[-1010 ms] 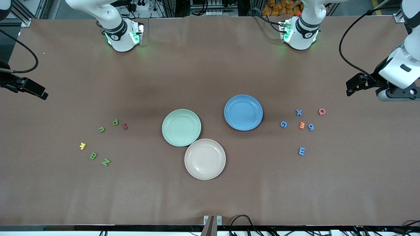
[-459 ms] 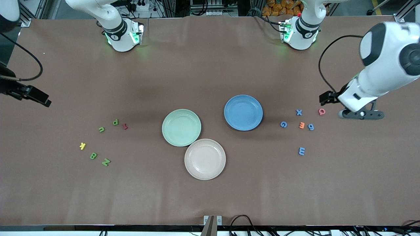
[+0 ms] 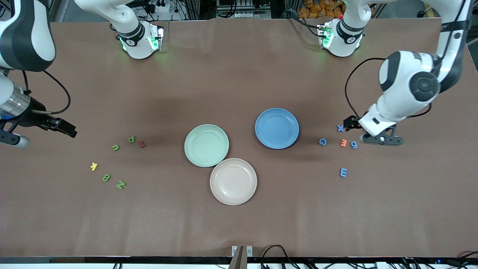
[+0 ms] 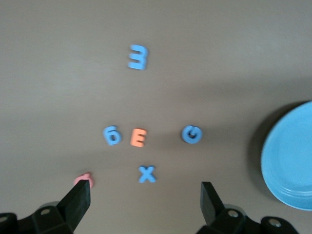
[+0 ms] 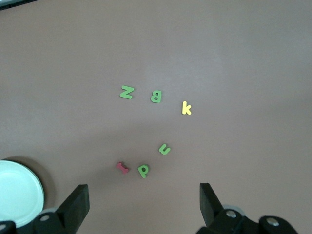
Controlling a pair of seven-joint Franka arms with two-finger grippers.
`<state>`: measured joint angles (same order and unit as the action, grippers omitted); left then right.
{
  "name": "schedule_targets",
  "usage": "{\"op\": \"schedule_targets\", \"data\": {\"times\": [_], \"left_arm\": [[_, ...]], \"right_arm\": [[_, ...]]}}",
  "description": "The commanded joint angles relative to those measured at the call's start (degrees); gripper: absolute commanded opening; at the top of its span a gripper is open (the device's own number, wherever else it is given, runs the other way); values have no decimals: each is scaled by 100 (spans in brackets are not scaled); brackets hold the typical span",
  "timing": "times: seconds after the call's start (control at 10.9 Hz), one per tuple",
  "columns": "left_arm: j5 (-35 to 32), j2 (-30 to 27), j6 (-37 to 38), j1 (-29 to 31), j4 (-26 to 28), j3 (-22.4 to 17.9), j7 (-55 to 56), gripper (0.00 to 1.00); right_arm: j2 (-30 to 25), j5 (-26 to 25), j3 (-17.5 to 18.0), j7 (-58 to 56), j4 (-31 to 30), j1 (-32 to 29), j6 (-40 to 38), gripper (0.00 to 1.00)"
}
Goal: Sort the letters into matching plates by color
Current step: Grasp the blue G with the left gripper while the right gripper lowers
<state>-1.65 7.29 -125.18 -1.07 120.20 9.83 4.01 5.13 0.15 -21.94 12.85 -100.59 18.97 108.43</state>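
Brown matte worktop [image 3: 239, 74] spans the whole scene, with both arm bases along its upper edge in the front view.

Left pincer [image 4: 145, 195], fingers spread wide and holding nothing, hangs over the letter cluster at the left arm's end of the worktop. Below it lie four blue letters: blue X [image 3: 340, 128], blue G [image 3: 323, 142], blue 6 [image 3: 354, 144] and blue E [image 3: 343, 172], the last nearest the front camera. An orange E [image 3: 343, 142] sits between the G and the 6. A pink letter [image 4: 84, 179] shows just beside one finger in the left wrist view.

Right pincer [image 5: 144, 197], likewise wide open and empty, hangs over bare worktop at the right arm's end, near the other cluster. That cluster holds four green letters: green p [image 3: 131, 139], green n [image 3: 115, 148], green B [image 3: 106, 178] and green Z [image 3: 120, 184], together with a red letter [image 3: 142, 143] just beside the p and a yellow k [image 3: 94, 166].

Between the clusters stand the plates, all empty: blue plate [image 3: 277, 128], mint green plate [image 3: 206, 145], and a beige-pink plate [image 3: 233, 181] touching the green one, nearest the front camera.
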Motion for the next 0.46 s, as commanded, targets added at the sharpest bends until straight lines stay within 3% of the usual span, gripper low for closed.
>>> {"op": "schedule_targets", "data": {"times": [0.0, 0.37], "left_arm": [[-81, 228, -515, -165, 390, 377, -59, 100], [-1124, 895, -1323, -280, 646, 564, -76, 100]], "right_arm": [[31, 632, 14, 69, -391, -174, 511, 100], [348, 758, 5, 331, -600, -192, 713, 100]]}}
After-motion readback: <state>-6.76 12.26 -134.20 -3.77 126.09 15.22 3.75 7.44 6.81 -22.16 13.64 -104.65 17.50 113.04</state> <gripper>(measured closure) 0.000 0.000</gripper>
